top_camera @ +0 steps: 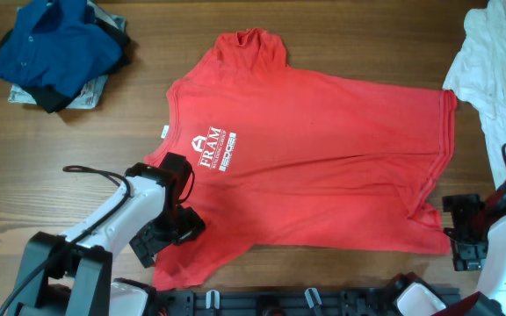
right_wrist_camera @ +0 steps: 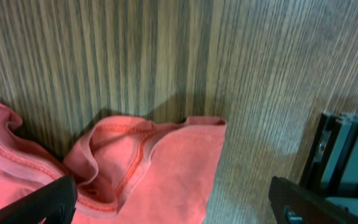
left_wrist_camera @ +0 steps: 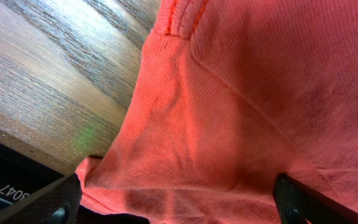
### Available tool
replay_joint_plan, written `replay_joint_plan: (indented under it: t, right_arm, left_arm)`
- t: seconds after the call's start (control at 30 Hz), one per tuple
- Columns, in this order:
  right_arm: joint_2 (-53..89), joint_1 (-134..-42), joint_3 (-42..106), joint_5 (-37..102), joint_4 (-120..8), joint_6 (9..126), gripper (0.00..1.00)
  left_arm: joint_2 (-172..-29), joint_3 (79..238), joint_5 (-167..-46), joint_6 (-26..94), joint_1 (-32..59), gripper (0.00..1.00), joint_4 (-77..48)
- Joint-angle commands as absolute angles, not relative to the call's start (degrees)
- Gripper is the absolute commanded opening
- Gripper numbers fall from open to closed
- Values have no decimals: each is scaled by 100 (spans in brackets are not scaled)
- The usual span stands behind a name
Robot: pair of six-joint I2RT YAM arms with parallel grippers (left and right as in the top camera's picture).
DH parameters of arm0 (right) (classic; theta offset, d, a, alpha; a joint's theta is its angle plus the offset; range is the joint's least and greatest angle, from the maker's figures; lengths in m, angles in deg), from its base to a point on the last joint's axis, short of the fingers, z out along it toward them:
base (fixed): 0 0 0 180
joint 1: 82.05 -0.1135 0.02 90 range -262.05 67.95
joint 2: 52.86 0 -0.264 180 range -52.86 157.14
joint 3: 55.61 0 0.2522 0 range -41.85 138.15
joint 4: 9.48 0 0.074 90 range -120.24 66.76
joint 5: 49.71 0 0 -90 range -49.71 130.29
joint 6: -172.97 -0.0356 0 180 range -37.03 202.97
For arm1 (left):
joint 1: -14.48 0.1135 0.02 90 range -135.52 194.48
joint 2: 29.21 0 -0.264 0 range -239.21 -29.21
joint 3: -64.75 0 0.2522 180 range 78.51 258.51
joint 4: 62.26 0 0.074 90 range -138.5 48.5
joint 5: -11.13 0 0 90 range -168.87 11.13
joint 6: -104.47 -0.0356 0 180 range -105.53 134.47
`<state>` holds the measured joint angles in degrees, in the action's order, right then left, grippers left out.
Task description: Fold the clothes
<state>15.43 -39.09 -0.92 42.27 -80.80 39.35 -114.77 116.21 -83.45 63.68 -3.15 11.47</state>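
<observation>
Under left end effector [top_camera: 167,235], red T-shirt [top_camera: 323,149] sleeve partly hidden

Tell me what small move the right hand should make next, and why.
Probably lower the right hand onto the bunched hem corner of the red T-shirt, ready to pinch it. Its fingers are open and straddle that corner, which lies rumpled and ungripped on the table.

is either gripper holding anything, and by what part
Nothing is held: left gripper open over the shirt sleeve, right gripper open over its hem corner.
</observation>
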Motion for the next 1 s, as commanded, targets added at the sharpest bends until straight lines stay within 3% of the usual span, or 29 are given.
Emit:
replay_joint_plan:
  t: [0.0, 0.2, 0.6, 0.7, 0.83, 0.87, 0.93, 0.97]
  right_arm:
    - [1506, -3857, -155, 4035, -8060, 4023, 100]
    - [1506, -3857, -1423, 3466, -6876, 3583, 100]
    - [1506, -3857, -1526, 4102, -6520, 2858, 97]
    - [1541, -3857, -1532, 4341, -6463, 2880, 82]
    - [1903, -3857, -1532, 4354, -6264, 2893, 50]
    - [2024, -3857, -1532, 4349, -6203, 2947, 35]
    - [2065, -3857, -1530, 4330, -6183, 2965, 21]
    - [2065, -3857, -1528, 4328, -6185, 2963, 7]
  left_arm:
    - [-11525, 11498, -8354, 6420, -326, 100, 1081]
    - [-11525, 11498, -8354, 6420, -326, 100, 1083]
    - [-11525, 11498, -8354, 6420, -326, 100, 1081]
    - [-11525, 11498, -8354, 6420, -326, 100, 1081]
    - [-11525, 11498, -8354, 6420, -326, 100, 1081]
    - [-11525, 11498, -8354, 6420, -326, 100, 1081]
    - [-11525, 11498, -8354, 6422, -326, 100, 1081]
    - [-11525, 11498, -8354, 6420, -326, 100, 1081]
